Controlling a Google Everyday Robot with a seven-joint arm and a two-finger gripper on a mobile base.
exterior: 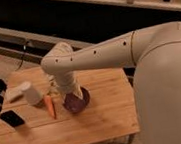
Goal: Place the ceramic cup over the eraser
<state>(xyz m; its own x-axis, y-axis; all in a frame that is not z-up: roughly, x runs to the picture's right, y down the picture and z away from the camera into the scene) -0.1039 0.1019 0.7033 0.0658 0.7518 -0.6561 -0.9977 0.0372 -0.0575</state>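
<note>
Indoors, tool (73,95) hangs over the wooden table (106,115).

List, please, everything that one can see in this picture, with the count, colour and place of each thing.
table: one, light wood, middle of the view, bears the things below
ceramic cup: one, white, left part of the table
eraser: one, black, at the table's left edge, lower in the view than the cup
carrot: one, orange, just right of the cup
bowl: one, dark purple, right of the carrot, partly hidden by the arm
pale flat thing: one, whitish, left of the cup; I cannot tell what it is
arm: one, white, reaches in from the right
gripper: one, at the arm's end, over the bowl
</note>
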